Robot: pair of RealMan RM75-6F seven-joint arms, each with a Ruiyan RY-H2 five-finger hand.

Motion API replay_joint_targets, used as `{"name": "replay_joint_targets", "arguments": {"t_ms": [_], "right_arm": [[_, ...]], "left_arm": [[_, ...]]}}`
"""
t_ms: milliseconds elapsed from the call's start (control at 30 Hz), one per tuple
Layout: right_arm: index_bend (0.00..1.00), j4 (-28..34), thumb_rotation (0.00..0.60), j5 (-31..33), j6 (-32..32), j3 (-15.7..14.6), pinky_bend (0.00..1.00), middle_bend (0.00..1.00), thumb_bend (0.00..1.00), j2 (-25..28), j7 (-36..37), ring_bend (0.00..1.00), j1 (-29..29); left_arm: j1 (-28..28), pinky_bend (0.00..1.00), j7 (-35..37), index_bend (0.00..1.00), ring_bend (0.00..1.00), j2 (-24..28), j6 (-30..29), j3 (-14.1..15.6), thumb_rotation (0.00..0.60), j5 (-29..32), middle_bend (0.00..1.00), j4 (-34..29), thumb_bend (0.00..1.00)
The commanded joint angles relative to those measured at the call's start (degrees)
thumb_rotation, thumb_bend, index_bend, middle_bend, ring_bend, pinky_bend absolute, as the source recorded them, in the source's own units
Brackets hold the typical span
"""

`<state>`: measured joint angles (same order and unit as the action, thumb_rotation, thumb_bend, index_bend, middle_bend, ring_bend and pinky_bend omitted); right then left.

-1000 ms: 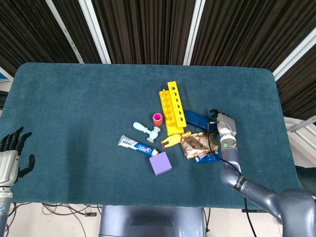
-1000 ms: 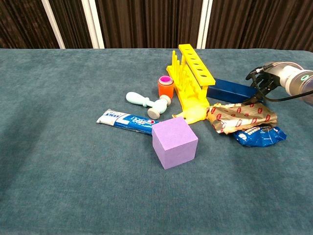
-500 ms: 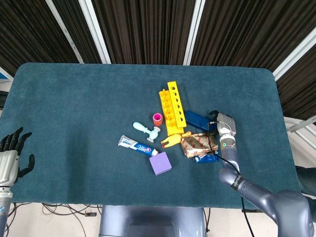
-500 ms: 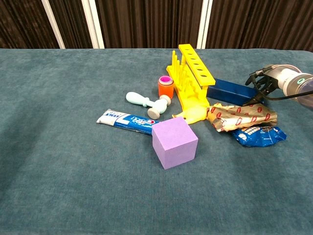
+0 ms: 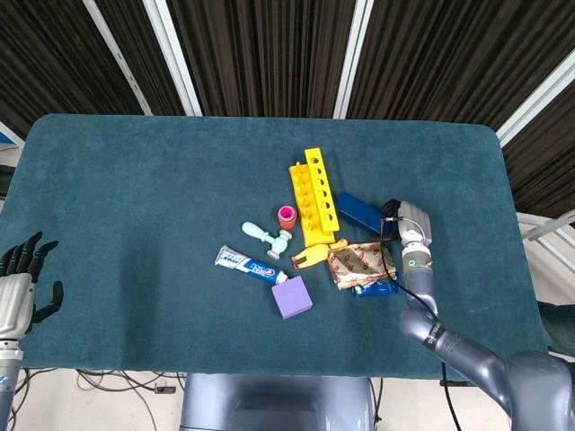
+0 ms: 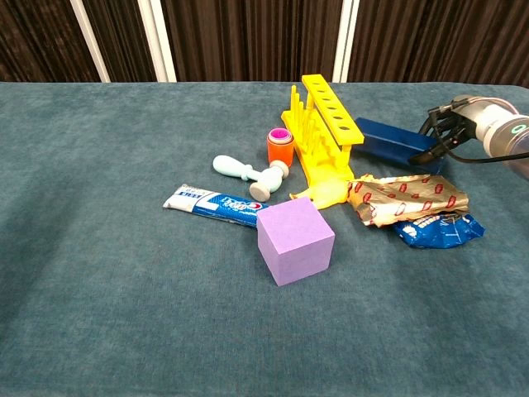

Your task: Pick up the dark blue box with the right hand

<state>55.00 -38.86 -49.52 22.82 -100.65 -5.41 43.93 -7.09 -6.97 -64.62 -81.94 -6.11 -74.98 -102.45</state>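
Note:
The dark blue box point(image 5: 360, 211) point(image 6: 391, 141) lies just right of the yellow rack, and its right end is lifted a little off the cloth. My right hand point(image 5: 410, 222) point(image 6: 468, 122) grips that right end, dark fingers curled round it; the contact is partly hidden behind the hand. The box lies just beyond the crumpled brown wrapper. My left hand point(image 5: 20, 280) rests far off at the table's front left edge with its fingers spread, holding nothing.
The yellow rack point(image 5: 312, 196) point(image 6: 326, 131) stands beside the box. A brown wrapper point(image 6: 407, 197) and a blue packet point(image 6: 437, 229) lie nearer me than my right hand, to its left. A purple cube point(image 6: 294, 239), a toothpaste tube point(image 6: 213, 204), a pale blue toy hammer point(image 6: 246, 173) and an orange cup point(image 6: 280, 145) sit further left.
My right hand has closed on the box's right end and raised it; that end has come up off the cloth and the box has shifted slightly. The left hand has not moved.

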Motion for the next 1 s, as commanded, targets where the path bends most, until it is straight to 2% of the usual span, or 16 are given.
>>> {"name": "replay_joint_targets", "arguments": {"t_ms": [33, 133, 167, 233, 467, 633, 800, 1000], "right_arm": [[0.5, 2.6, 0.6, -2.9, -1.2, 0.8, 0.27, 0.65, 0.44, 1.7, 3.2, 0.62, -1.5], [0.5, 6.6, 0.6, -5.4, -2.7, 1.7, 0.27, 0.65, 0.44, 4.5, 6.6, 0.62, -3.4], [0.51, 9.6, 0.6, -6.3, -4.5, 3.1, 0.27, 0.64, 0.44, 6.6, 8.9, 0.61, -4.7], [0.51, 15.5, 0.6, -8.3, -6.2, 3.7, 0.27, 0.64, 0.44, 10.6, 11.4, 0.61, -7.3], [0.5, 29.8, 0.6, -13.0, -10.8, 5.1, 0.27, 0.63, 0.42, 21.1, 16.7, 0.6, -14.1], [0.5, 38.8, 0.6, -16.0, -11.7, 5.1, 0.27, 0.61, 0.39, 28.5, 20.2, 0.59, -18.4], [0.5, 45.0, 0.6, -20.2, -13.7, 5.0, 0.27, 0.61, 0.39, 33.8, 24.8, 0.59, -22.4], [0.5, 48.4, 0.6, -24.8, -15.3, 4.1, 0.27, 0.6, 0.39, 37.5, 30.3, 0.59, -25.7]], "left_arm": [[0.0, 0.0, -0.1, 0.14, 0.0, 0.0, 0.0, 0.0, 0.6, 0.0, 0.0, 0.0, 0.51], [-0.1, 0.0, -0.2, 0.14, 0.0, 0.0, 0.0, 0.0, 0.6, 0.1, 0.0, 0.0, 0.51], [-0.1, 0.0, -0.3, 0.14, 0.0, 0.0, -0.1, -0.1, 0.6, 0.1, 0.0, 0.0, 0.51], [-0.1, 0.0, -0.5, 0.14, 0.0, -0.1, -0.1, 0.0, 0.6, 0.0, 0.0, 0.0, 0.51], [0.0, 0.0, -0.8, 0.14, 0.0, -0.4, -0.5, 0.2, 0.6, -0.4, 0.0, 0.3, 0.51], [0.0, 0.0, -1.0, 0.14, 0.0, -0.6, -0.7, 0.1, 0.6, -0.4, 0.0, 0.4, 0.51], [0.1, 0.0, -1.2, 0.14, 0.0, -0.7, -0.8, 0.2, 0.6, -0.5, 0.0, 0.4, 0.51], [0.1, 0.0, -1.4, 0.14, 0.0, -0.8, -0.9, 0.3, 0.6, -0.8, 0.0, 0.5, 0.51]]}}
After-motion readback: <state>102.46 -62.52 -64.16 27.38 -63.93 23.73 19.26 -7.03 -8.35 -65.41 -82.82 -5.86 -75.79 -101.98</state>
